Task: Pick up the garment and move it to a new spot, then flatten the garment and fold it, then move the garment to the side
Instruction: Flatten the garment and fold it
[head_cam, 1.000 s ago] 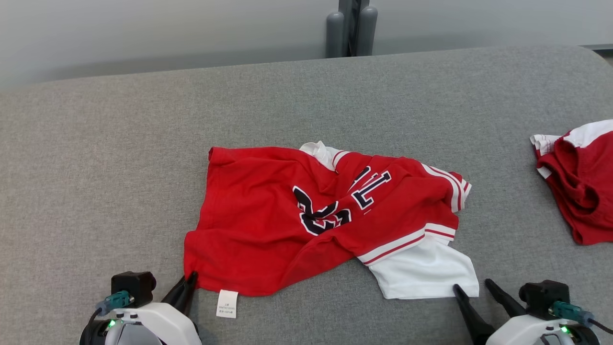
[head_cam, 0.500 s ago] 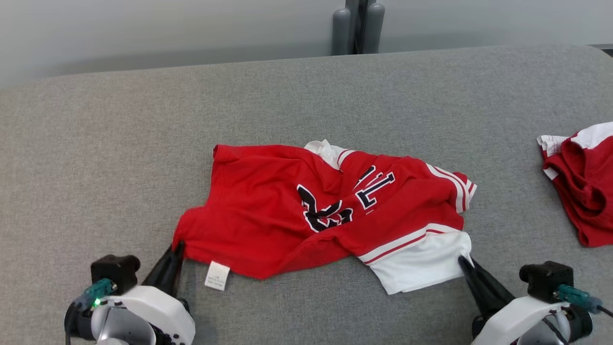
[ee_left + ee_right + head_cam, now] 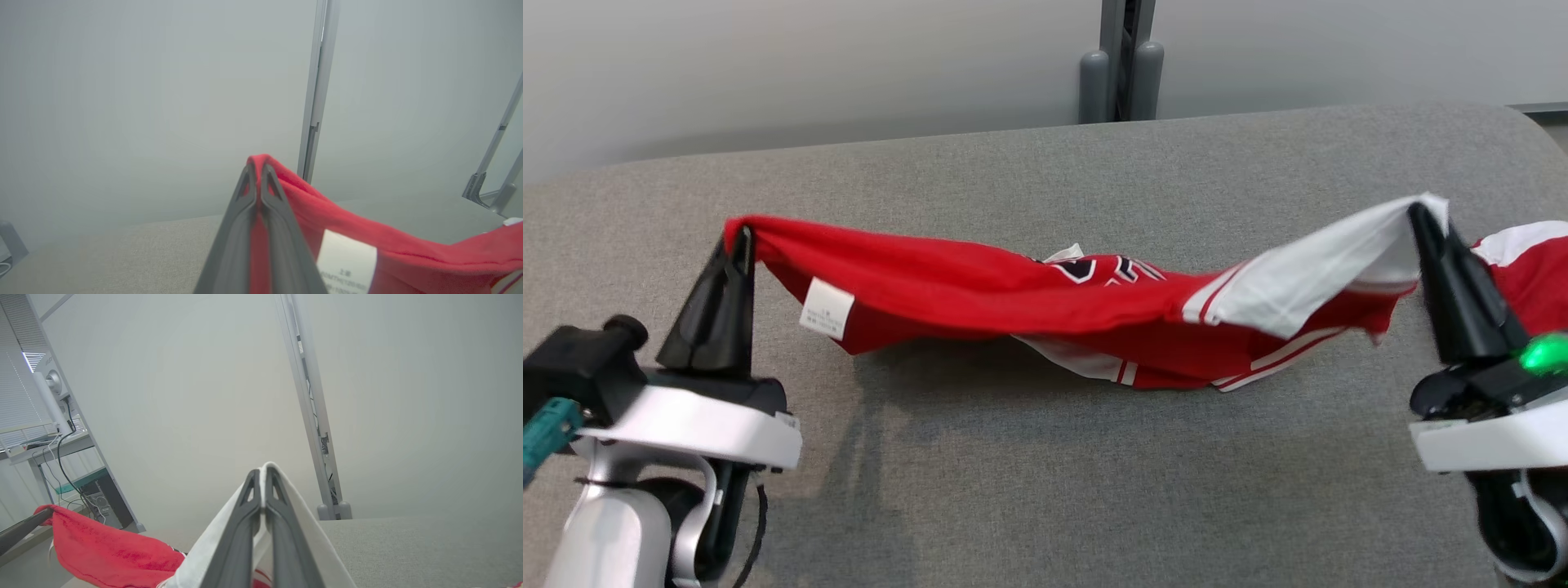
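Both ends of the red jersey (image 3: 980,286) have lifted off the grey table (image 3: 1013,490). It sags between the left end effector (image 3: 739,238) and the right end effector (image 3: 1417,212), each clamped on a corner.

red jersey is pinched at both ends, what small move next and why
Probably raise both arms a little higher: the left gripper and right gripper have jaws shut on the jersey at both ends, but its middle seems to rest on the grey fabric surface.
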`<state>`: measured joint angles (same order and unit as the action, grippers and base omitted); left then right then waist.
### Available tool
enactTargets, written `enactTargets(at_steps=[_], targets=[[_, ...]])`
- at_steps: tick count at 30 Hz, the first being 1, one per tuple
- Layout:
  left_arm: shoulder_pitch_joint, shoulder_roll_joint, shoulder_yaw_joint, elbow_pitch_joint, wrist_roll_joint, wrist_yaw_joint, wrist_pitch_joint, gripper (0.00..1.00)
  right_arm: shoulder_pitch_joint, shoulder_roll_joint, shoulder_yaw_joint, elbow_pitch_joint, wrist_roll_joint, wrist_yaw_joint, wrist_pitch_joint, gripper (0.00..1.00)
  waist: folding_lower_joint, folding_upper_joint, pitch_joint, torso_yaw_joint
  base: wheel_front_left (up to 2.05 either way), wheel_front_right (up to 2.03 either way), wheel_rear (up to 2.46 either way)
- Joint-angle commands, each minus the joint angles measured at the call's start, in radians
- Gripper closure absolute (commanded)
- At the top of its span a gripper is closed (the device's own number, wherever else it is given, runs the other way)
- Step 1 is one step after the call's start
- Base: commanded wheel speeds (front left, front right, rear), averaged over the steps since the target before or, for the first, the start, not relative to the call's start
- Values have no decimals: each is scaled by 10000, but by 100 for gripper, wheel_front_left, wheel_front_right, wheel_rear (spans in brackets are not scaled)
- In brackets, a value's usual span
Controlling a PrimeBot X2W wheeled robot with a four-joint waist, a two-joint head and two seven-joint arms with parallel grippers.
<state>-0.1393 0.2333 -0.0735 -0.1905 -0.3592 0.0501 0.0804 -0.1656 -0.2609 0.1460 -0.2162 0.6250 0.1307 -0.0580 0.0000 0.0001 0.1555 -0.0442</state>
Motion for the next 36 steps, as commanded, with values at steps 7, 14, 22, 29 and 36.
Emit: enactTargets(at_steps=[7, 14, 22, 29, 36], targets=[[-1458, -99, 459, -1501, -156, 397, -32, 100, -1590, -15, -758, -1325, -69, 3, -430, 100, 0, -1, -175, 82, 0, 0, 0], [-2423, -34, 489, -2104, -52, 558, 101, 100, -2648, 12, -1062, -1935, -138, 3, -318, 100, 0, -1, -220, 102, 0, 0, 0], [-3302, 85, 203, -1770, 171, 440, 207, 100, -3463, 26, -822, -1317, -218, 3, -111, 100, 0, -1, 131, 33, 0, 0, 0], [-5531, 96, -196, 622, 61, -193, -195, 100, -5727, -387, 26, 1056, -252, 2, -513, 100, 0, -1, 968, 59, 0, 0, 0], [-9021, 63, -577, 4382, 406, -869, -1197, 100, -9528, -669, 1335, 4239, -42, 3, -1319, 100, 0, -1, 1963, 109, 0, 0, 0]])
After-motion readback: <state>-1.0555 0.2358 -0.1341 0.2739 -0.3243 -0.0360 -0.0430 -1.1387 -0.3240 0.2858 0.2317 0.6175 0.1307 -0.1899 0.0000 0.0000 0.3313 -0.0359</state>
